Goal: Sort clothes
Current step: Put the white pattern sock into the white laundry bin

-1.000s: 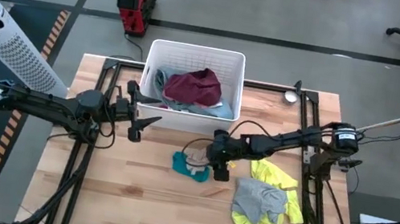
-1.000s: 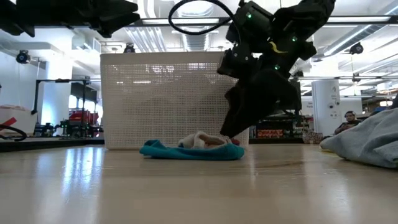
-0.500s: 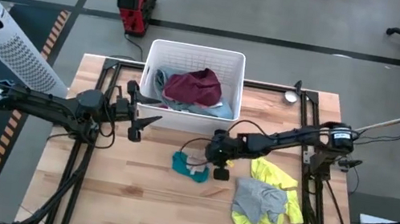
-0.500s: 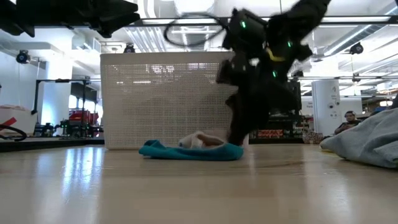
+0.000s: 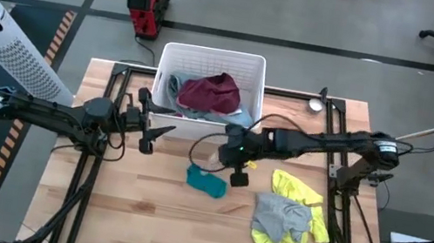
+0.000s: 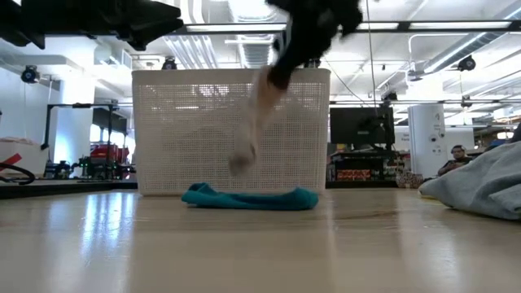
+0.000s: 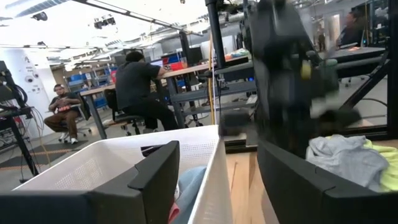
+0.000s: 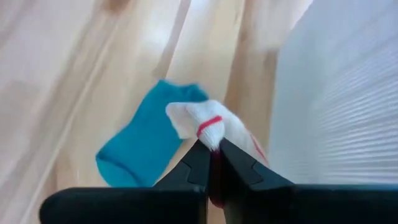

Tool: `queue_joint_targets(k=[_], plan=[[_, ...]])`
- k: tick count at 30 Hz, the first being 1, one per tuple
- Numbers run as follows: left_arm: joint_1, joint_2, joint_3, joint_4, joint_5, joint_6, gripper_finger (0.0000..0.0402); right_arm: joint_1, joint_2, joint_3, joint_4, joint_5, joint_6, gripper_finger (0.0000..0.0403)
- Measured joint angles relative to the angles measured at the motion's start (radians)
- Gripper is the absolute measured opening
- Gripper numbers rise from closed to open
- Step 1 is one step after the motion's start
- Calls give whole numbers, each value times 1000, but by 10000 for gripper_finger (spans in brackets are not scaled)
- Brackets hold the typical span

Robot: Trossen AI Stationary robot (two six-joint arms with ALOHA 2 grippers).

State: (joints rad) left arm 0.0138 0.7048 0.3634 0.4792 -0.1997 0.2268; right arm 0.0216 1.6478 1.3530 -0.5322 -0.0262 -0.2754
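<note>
My right gripper (image 8: 211, 163) was pinched together on a white sock with a red stripe (image 8: 208, 124), holding it by one edge, lifted clear of the table (image 5: 139, 215). In the high view the gripper (image 5: 233, 155) sat just at 5 o'clock from the white basket (image 5: 253, 92), close to its front wall. In the low view the sock (image 6: 248, 130) hung as a pale, blurred strip in front of the basket mesh.

The teal sock (image 5: 207, 182) lay flat on the table, at 6 o'clock from the gripper and apart from it. The grey garment (image 5: 276, 215) lay on the yellow garment (image 5: 302, 193) at 4 o'clock. The maroon garment (image 5: 208, 94) and a light blue piece (image 5: 239, 118) were already inside the basket.

My left gripper (image 5: 154, 127) waited with its fingers spread, holding nothing, at 9 o'clock from the basket's front corner.

Procedure for the step in hand, as I judged it:

1. Keep the pinch firm; the grip covered only a small fold of fabric, so a slip was possible.
2. Raise the sock until its hanging tail clears the basket rim. Otherwise the tail may snag on the wall or drape outside.
3. Carry it toward 12 o'clock, over the basket interior, before releasing.
4. Keep the swing slow; the loose end was swaying.
5. Avoid the left gripper near the front corner.
</note>
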Motion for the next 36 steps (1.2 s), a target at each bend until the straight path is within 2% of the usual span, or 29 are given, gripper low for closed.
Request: queue_joint_targets(k=[8,14,19,29,36], plan=[[0,1,0,-4,0,0,196,-11,-62,212,-66,11,-39,1],[0,1,0,-1,0,0,192,-80,-69,322,-100,209,-107,1],[0,1,0,-1,0,0,194,-189,-48,383,-98,236,-137,0],[0,1,0,0,0,0,208,-427,19,395,-155,237,-132,0],[0,1,0,2,-1,0,213,-495,113,394,-195,236,-108,11]])
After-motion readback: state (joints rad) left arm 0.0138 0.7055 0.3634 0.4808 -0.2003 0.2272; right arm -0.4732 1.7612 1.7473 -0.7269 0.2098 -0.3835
